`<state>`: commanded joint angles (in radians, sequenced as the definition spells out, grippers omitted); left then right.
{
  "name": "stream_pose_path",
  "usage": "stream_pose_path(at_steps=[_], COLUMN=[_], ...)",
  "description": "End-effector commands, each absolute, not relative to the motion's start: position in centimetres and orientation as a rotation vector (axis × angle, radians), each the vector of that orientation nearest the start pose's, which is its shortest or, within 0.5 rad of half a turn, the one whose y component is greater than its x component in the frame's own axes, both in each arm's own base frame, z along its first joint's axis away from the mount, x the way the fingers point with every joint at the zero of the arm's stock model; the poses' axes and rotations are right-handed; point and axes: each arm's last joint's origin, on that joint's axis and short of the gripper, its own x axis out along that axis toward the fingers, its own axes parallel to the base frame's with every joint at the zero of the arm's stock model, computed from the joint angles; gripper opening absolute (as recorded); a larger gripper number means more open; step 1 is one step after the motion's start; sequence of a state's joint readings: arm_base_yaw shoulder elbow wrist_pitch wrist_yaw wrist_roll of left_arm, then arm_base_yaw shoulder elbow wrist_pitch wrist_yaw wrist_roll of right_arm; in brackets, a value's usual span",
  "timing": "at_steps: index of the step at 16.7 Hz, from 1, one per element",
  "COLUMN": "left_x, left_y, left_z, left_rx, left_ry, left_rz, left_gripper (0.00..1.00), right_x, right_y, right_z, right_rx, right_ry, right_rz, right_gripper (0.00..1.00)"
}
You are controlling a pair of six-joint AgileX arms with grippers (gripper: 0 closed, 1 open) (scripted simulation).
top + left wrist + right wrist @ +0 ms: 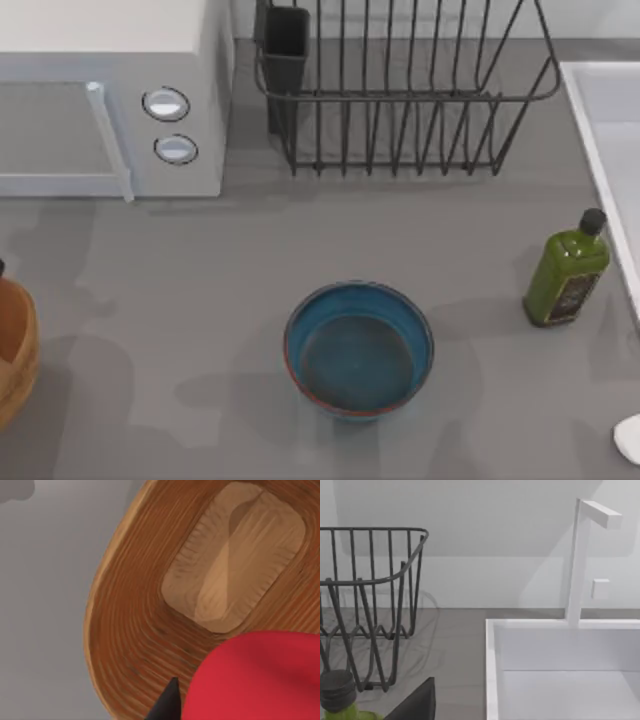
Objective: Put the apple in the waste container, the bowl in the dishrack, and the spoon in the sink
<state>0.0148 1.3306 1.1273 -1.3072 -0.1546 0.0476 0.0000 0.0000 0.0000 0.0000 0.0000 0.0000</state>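
I hold the apple pinched in my left pincer above the waste container, at the surface's 9 o'clock edge, positioned for release. Right pincer state: cannot tell.

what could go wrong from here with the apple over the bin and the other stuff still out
1. In the left wrist view the apple sits by the left claw's fingertip above the waste container, toward one side of the opening rather than its middle; released here it may strike the sloped wall and bounce.
2. The olive oil bottle stands upright between the bowl and the sink, near the spoon; the right arm could tip it when reaching.
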Motion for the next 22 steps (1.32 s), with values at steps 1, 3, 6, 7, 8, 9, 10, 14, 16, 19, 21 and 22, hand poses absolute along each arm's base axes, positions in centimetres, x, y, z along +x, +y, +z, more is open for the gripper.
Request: stream_pose_path(at_steps=[1,3,6,7,8,9,10,14,16,19,21,22], left_x=[22.2,22.4,22.5,22.4,22.4,22.4,22.4,22.4,22.4,22.4,22.4,22.4], left_y=[1.1,1.3,1.8,1.9,2.0,2.0,2.0,2.0,2.0,2.0,2.0,2.0], left_z=[26.1,24.4,21.6,20.9,20.4,20.3,20.3,20.3,20.3,20.3,20.3,20.3], left_rx=[0.146,0.145,0.143,0.143,0.143,0.143,0.143,0.143,0.143,0.143,0.143,0.143], left_ry=[1.513,1.509,1.501,1.505,1.508,1.510,1.510,1.510,1.510,1.510,1.510,1.510], left_rz=[0.098,0.100,0.102,0.102,0.102,0.102,0.102,0.102,0.102,0.102,0.102,0.102], left_gripper=[0.00,0.00,0.00,0.00,0.00,0.00,0.00,0.15,0.30,0.53,0.68,0.75], right_x=[10.6,10.6,10.6,10.6,10.6,10.6,10.6,10.6,10.6,10.6,10.6,10.6], right_y=[-0.1,-0.1,-0.1,-0.1,-0.1,-0.1,-0.1,-0.1,-0.1,-0.1,-0.1,-0.1], right_z=[16.0,16.0,16.0,16.0,16.0,16.0,16.0,16.0,16.0,16.0,16.0,16.0], right_rx=[0.000,0.000,0.000,0.000,0.000,0.000,0.000,0.000,0.000,0.000,0.000,0.000], right_ry=[0.000,0.000,0.000,0.000,0.000,0.000,0.000,0.000,0.000,0.000,0.000,0.000], right_rz=[0.000,0.000,0.000,0.000,0.000,0.000,0.000,0.000,0.000,0.000,0.000,0.000], right_gripper=[1.00,1.00,1.00,1.00,1.00,1.00,1.00,1.00,1.00,1.00,1.00,1.00])
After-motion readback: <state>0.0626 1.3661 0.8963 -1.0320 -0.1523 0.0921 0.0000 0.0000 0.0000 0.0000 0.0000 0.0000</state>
